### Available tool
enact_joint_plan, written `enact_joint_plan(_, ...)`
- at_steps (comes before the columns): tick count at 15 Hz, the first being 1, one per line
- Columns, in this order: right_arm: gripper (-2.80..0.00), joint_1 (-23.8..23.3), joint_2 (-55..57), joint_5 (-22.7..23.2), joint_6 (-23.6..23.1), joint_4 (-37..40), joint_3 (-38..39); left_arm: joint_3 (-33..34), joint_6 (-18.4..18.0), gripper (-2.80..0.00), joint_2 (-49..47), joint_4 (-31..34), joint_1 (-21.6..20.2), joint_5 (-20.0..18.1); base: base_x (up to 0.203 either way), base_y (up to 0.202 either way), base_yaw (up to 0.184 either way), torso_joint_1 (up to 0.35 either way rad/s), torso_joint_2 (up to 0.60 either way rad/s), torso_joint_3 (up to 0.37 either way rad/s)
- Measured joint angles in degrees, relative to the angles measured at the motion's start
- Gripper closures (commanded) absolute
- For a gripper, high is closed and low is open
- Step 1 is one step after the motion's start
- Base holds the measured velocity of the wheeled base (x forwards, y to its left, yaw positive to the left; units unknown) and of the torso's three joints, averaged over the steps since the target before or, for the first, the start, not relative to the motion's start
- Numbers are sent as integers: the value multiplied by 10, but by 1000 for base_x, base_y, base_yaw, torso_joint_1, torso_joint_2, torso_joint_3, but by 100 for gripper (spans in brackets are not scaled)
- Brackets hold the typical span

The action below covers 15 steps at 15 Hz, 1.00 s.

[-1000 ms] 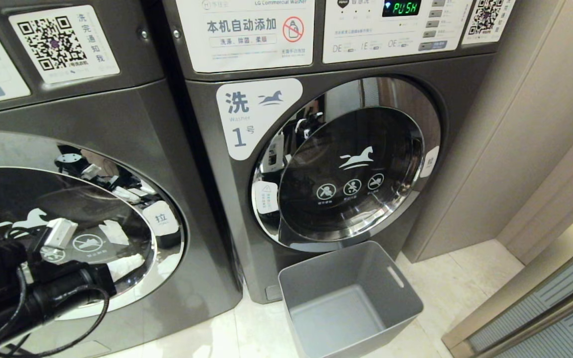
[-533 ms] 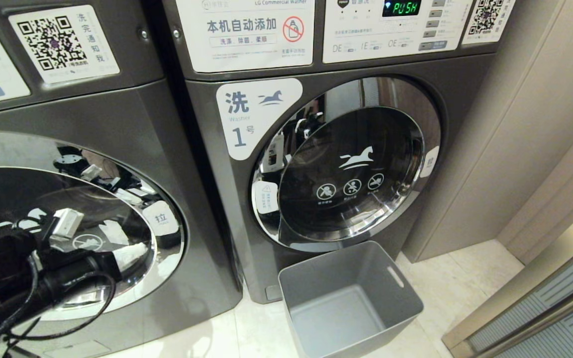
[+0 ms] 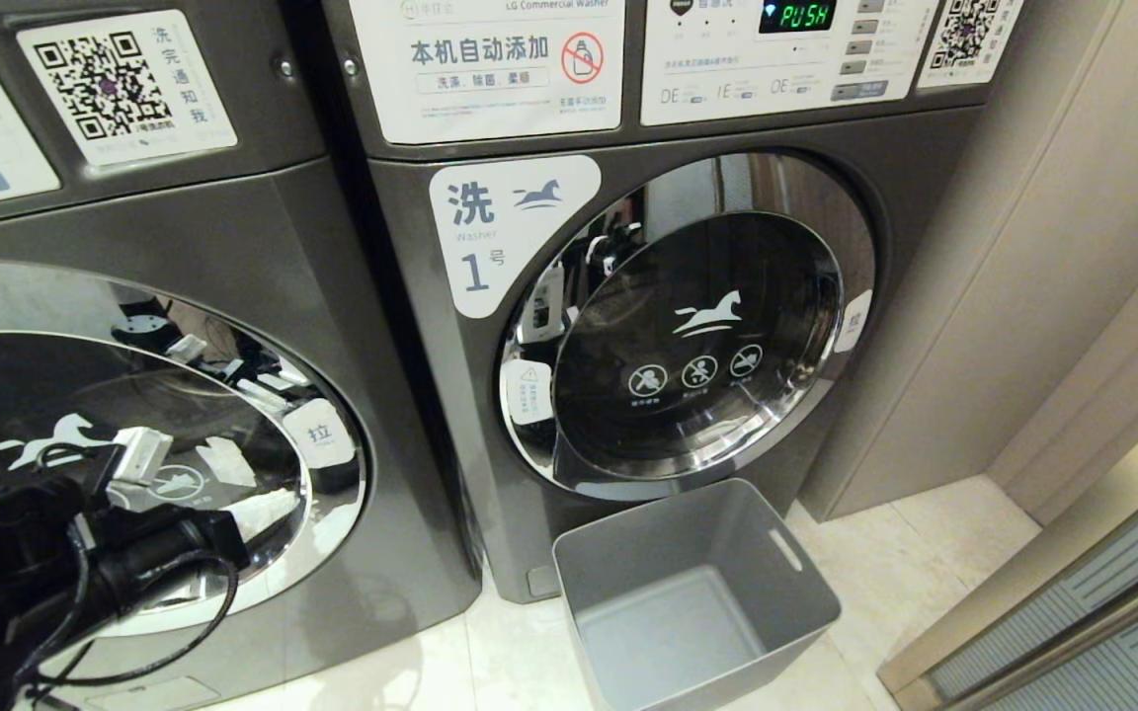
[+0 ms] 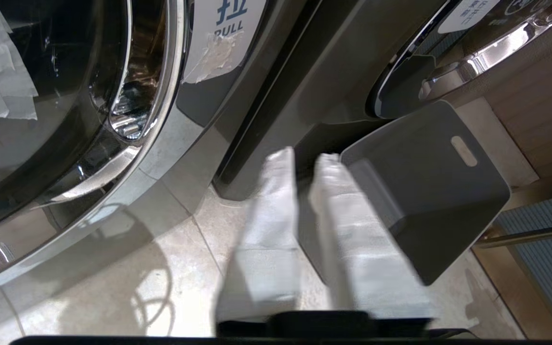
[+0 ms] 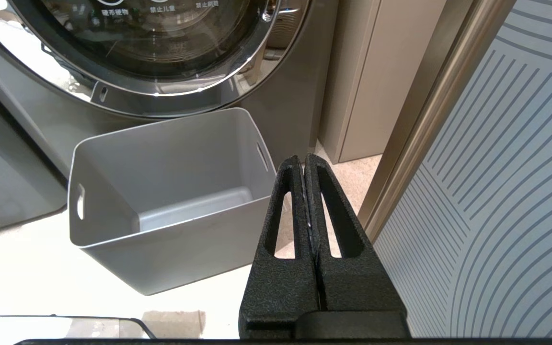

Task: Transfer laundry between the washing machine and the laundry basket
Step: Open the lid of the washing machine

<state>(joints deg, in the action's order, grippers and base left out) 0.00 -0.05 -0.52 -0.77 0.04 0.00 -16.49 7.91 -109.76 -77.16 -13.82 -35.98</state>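
We face two grey front-loaders on a pale tiled floor. The washing machine marked 1 has its door closed, with the empty laundry basket on the tiles just below it. Our left gripper shows a narrow gap between its white fingers, holding nothing; the basket lies just beyond the fingertips. Our right gripper is pressed closed and empty, the basket just beside it.
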Motion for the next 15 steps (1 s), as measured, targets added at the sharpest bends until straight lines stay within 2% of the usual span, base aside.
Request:
enact_joint_plan(8,0,0,0,0,0,0,0,-35,8,-280,-61,-67,0,-5,0,0,0,0,0,0)
enact_joint_plan(11,0,0,0,0,0,0,0,-56,41,-280,-84,-98,1,-28,0,0,0,0,0,0)
enact_joint_plan(13,0,0,0,0,0,0,0,-62,67,-280,-92,-100,1,-30,0,0,0,0,0,0)
enact_joint_plan(15,0,0,0,0,0,0,0,-64,78,-280,-100,-100,1,-30,0,0,0,0,0,0)
